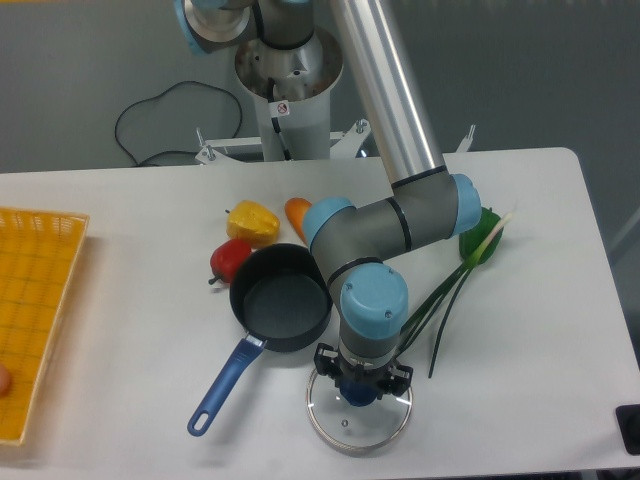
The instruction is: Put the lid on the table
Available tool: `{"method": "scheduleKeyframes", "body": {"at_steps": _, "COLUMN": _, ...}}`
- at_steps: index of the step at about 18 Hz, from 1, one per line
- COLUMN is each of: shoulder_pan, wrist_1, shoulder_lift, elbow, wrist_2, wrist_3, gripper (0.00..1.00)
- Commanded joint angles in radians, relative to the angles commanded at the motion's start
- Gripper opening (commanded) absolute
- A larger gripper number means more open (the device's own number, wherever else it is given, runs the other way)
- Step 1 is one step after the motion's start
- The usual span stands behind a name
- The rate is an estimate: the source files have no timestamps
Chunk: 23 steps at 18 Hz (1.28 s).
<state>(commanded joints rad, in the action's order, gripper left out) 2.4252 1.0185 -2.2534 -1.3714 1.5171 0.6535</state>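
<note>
A round clear glass lid with a thin metal rim (358, 420) sits near the front edge of the large white surface (150, 200), its dark blue centre knob caught between the fingers of the black two-finger claw (361, 388), which is closed narrowly on that knob. Whether the lid rests flat on the surface or hangs just above it cannot be told from here. The glass is see-through, the white top showing through it, with a small dot near its middle. Just beside it, to the left and behind, stands a dark round saucepan with a long blue handle (280, 310), open and matte inside. Behind the pan lie a glossy yellow bell pepper (252, 222), a red pepper (229, 260) and an orange carrot-like piece (297, 214). Thin green stalks with a white tip (455, 290) trail to the right of the grey arm. A yellow mesh basket (35, 310) sits at the far left edge.
</note>
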Motion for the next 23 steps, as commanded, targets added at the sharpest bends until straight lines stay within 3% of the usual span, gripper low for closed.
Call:
{"method": "scheduleKeyframes", "body": {"at_steps": 18, "shoulder_pan": 0.0, "wrist_1": -0.002, "shoulder_lift": 0.0, "elbow": -0.002, "wrist_2": 0.002, "wrist_3": 0.0, "gripper": 0.72}}
{"method": "scheduleKeyframes", "body": {"at_steps": 19, "shoulder_pan": 0.0, "wrist_1": -0.002, "shoulder_lift": 0.002, "elbow": -0.002, "wrist_2": 0.002, "wrist_3": 0.003, "gripper": 0.75}}
{"method": "scheduleKeyframes", "body": {"at_steps": 20, "shoulder_pan": 0.0, "wrist_1": -0.002, "shoulder_lift": 0.003, "elbow": -0.002, "wrist_2": 0.002, "wrist_3": 0.008, "gripper": 0.92}}
{"method": "scheduleKeyframes", "body": {"at_steps": 21, "shoulder_pan": 0.0, "wrist_1": -0.002, "shoulder_lift": 0.005, "elbow": 0.0, "wrist_2": 0.003, "wrist_3": 0.011, "gripper": 1.0}}
{"method": "scheduleKeyframes", "body": {"at_steps": 23, "shoulder_pan": 0.002, "wrist_1": -0.003, "shoulder_lift": 0.005, "elbow": 0.0, "wrist_2": 0.005, "wrist_3": 0.012, "gripper": 1.0}}
